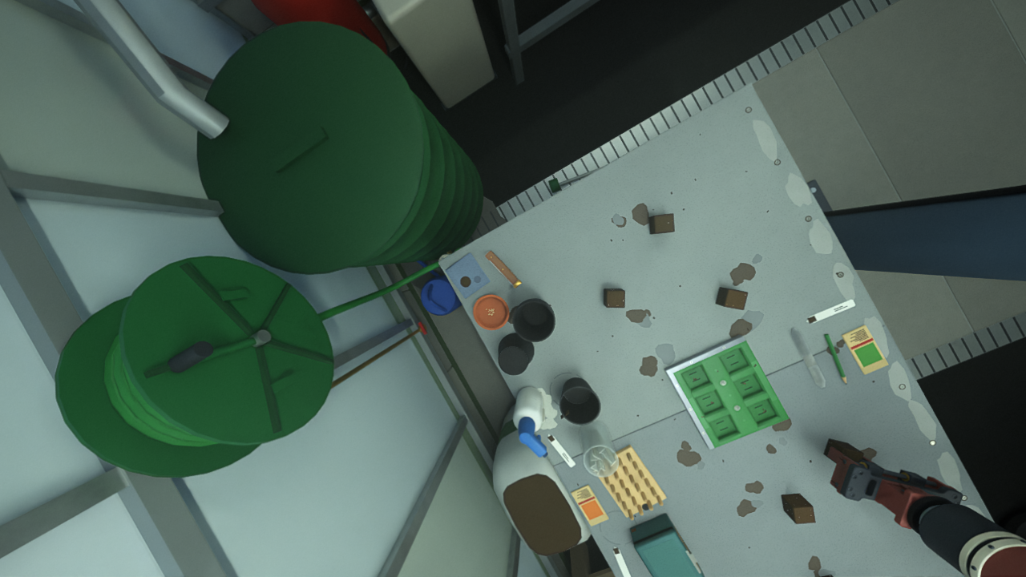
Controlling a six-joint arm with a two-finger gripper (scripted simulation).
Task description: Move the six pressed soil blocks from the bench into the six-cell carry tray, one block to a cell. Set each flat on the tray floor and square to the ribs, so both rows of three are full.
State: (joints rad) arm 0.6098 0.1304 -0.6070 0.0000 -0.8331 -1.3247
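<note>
On the grey bench the green six-cell carry tray sits on a pale mat, and all its cells look empty. Brown soil blocks lie scattered: one far up the bench, one at mid bench, one above the tray and one below the tray on the near side. A further soil block sits in the grip of my red gripper, low at the bench's right edge beyond the tray. Other blocks are out of sight.
Behind the bench stand large green drums and a hose reel. Black pots, a spray bottle, a wooden rack, a pencil and seed packets ring the tray. Soil smears dot the surface.
</note>
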